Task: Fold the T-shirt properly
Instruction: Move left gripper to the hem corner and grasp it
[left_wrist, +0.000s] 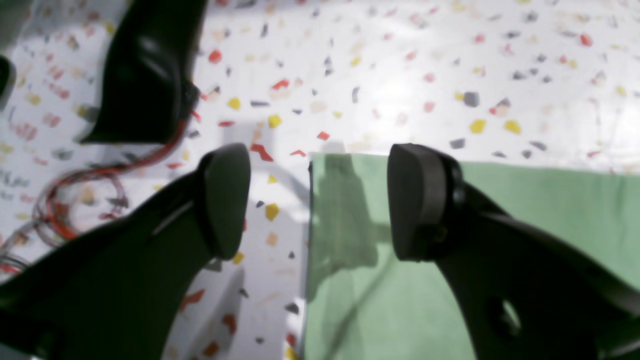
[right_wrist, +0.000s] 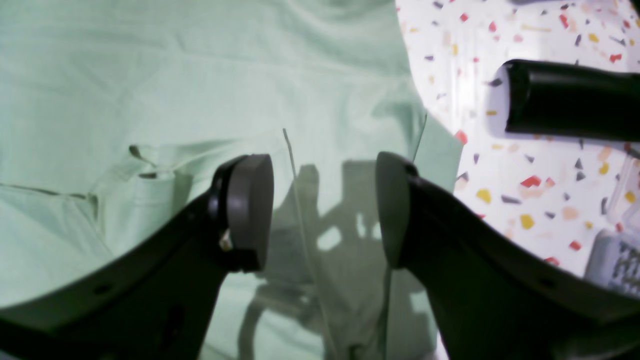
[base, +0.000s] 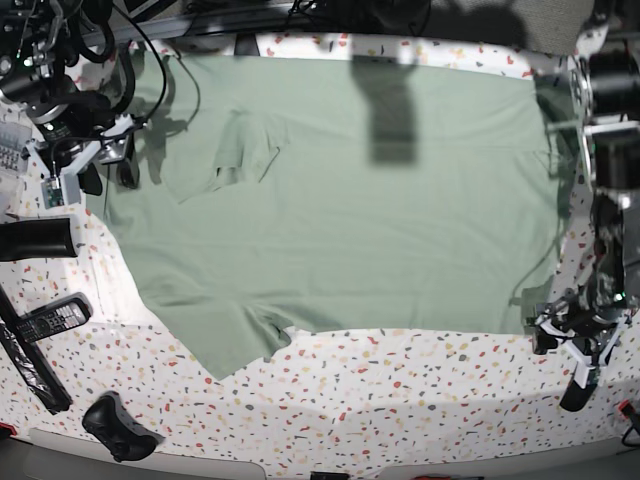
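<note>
The pale sage-green T-shirt (base: 360, 200) lies spread flat over most of the speckled table (base: 400, 400), with a sleeve at the lower left and a folded bit near the upper left. My left gripper (base: 558, 368) is open and empty at the shirt's lower right corner. In the left wrist view the left gripper (left_wrist: 320, 200) straddles that corner's edge, above the shirt (left_wrist: 550, 210). My right gripper (base: 108, 172) is open and empty at the shirt's left edge. In the right wrist view the right gripper (right_wrist: 322, 210) hovers over a flap of the shirt (right_wrist: 175, 75).
Left of the shirt lie a black cylinder (base: 35, 238), which also shows in the right wrist view (right_wrist: 565, 100), a remote (base: 50, 320) and a long black strip (base: 30, 365). A black game controller (base: 115, 425) sits near the front edge. Red cables (left_wrist: 75, 200) lie beside the left gripper.
</note>
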